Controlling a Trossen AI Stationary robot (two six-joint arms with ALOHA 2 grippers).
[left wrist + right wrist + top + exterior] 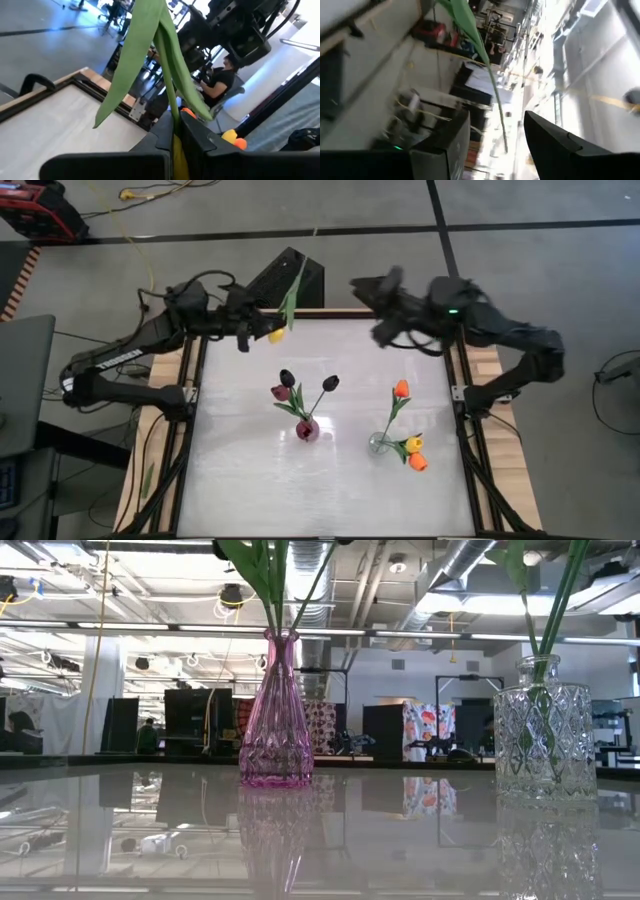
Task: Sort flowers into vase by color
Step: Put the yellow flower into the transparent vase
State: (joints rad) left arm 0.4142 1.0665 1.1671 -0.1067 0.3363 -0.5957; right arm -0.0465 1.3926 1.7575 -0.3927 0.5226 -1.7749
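A yellow tulip point(277, 335) with a long green stem and leaves point(292, 292) is in my left gripper point(262, 326), which is shut on it above the table's far-left part. My right gripper point(366, 288) is open over the far edge, right of the stem and apart from it; its wrist view shows the stem point(492, 85) farther off, past its spread fingers. A pink vase point(307, 430) holds dark maroon tulips point(288, 378). A clear vase point(381, 443) holds orange and yellow tulips point(401, 389). Both vases point(276, 710) point(543, 730) stand upright on the table. My left gripper pinches the yellow tulip's stem point(174, 131) between its two fingers, right beside the yellow head point(177, 154). The fingers come roughly level from the table's left, across the stem. The flower is lifted clear of the table, its stem and leaves point(135, 65) slanting toward the far edge.
A black box point(285, 278) sits just beyond the table's far edge, under the stem. The table has a dark frame rail point(190, 410) and wooden borders on both sides. Bare white table surface point(250, 490) lies around and in front of both vases.
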